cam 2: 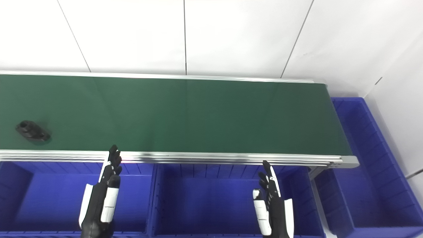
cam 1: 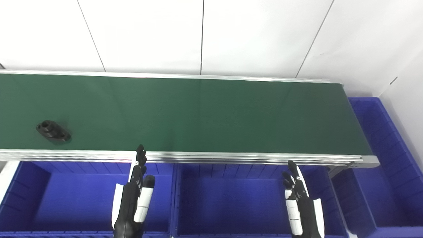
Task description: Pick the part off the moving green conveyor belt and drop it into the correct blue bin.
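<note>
Belt: I see the green conveyor belt [cam 1: 198,112] running left to right across the frame, silver rails along its near and far edges, its right end stopping just before the end bin.
Part: black part [cam 1: 53,131] lying on the belt at far left, near the front rail; low flat piece with a raised round collar at one end. Nothing touches it.
Left hand: my left hand [cam 1: 134,198] is empty, fingers extended and pointing up toward the belt, thumb out to the side. Fingertips [cam 1: 141,152] overlap the front rail in view. It hangs over the left bin's right side. Well apart from the part, which sits further left.
Right hand: my right hand [cam 2: 272,203] is empty too, fingers straight and spread a little, tips just below the front rail. It hangs over the right side of the middle bin.
Left bin: blue left bin [cam 1: 66,201] below the belt's front edge, nothing visible inside.
Middle bin: blue middle bin [cam 1: 231,201] just beside it, divider wall between the two, nothing visible inside.
End bin: blue end bin [cam 1: 376,158] at the belt's right end, running away from me along the wall.
Background: white wall panels [cam 1: 211,33] with thin dark seams behind the belt.
</note>
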Controlling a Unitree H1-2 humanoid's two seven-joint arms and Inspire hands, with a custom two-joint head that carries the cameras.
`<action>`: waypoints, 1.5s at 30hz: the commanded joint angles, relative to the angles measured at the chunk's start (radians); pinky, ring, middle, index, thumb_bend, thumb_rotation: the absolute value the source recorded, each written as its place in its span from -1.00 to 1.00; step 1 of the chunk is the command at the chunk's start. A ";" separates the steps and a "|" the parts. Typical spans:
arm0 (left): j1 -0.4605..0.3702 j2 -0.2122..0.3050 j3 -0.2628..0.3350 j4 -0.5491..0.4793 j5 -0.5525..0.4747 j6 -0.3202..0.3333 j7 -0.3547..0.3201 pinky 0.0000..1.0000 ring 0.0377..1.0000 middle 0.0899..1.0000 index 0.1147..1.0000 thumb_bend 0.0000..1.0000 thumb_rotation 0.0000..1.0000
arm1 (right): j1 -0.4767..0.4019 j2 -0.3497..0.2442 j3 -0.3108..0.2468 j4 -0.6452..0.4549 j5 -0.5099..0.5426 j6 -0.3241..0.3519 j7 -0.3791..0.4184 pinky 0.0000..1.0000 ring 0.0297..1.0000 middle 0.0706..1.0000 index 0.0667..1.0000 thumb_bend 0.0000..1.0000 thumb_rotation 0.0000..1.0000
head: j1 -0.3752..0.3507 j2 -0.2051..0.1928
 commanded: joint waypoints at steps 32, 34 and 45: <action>0.036 0.002 -0.049 0.005 0.020 -0.062 0.008 1.00 1.00 1.00 1.00 0.31 1.00 | -0.041 -0.032 0.002 0.037 0.044 -0.125 0.032 0.95 0.94 1.00 0.92 0.47 0.99 | 0.062 -0.043; 0.036 -0.004 -0.051 0.016 0.026 -0.065 0.014 1.00 1.00 1.00 1.00 0.30 1.00 | -0.042 -0.037 -0.003 0.055 0.050 -0.144 0.032 0.95 0.93 0.99 0.92 0.46 1.00 | 0.094 -0.060; 0.017 -0.036 -0.082 0.116 0.103 -0.124 0.068 0.88 0.90 1.00 1.00 0.31 1.00 | -0.064 -0.073 -0.047 0.138 0.101 -0.193 0.044 1.00 0.96 1.00 0.96 0.50 1.00 | 0.210 -0.147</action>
